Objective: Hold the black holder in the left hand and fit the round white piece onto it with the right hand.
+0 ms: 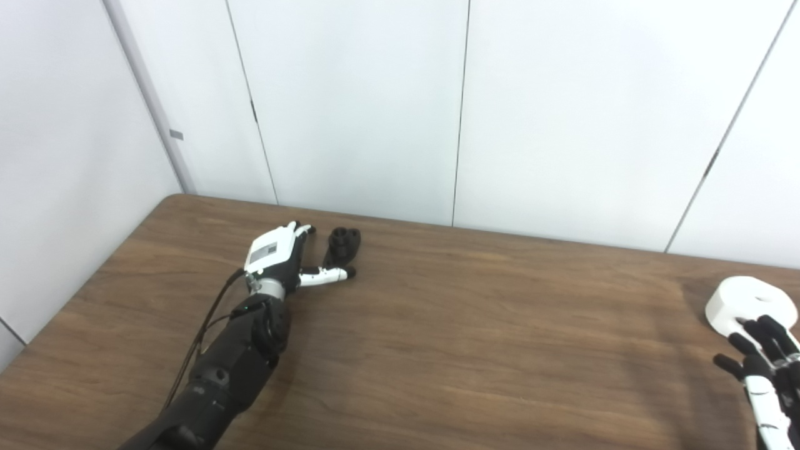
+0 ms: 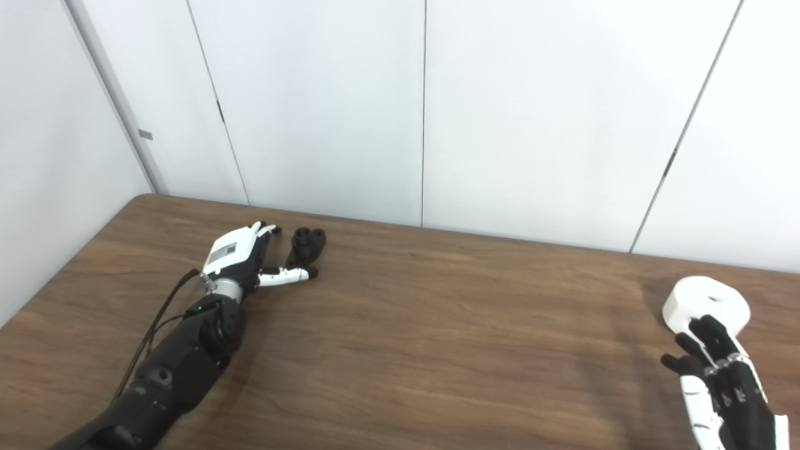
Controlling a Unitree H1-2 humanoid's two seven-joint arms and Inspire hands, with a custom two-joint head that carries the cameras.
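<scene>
The black holder (image 1: 342,245) lies on the wooden table (image 1: 475,325) toward the back left, its round sockets facing up. My left hand (image 1: 281,256) rests just left of it, open, thumb stretched under the holder's near end and fingers beside it, not closed on it. The round white piece (image 2: 706,304), a thick ring with a hole on top, sits on the table at the far right. My right hand (image 2: 719,369) is just in front of it, open, fingertips touching or nearly touching its near side.
White wall panels (image 1: 400,106) stand right behind the table's far edge. The table's left back corner is rounded, close to my left hand. Bare wood spans the stretch between the two hands.
</scene>
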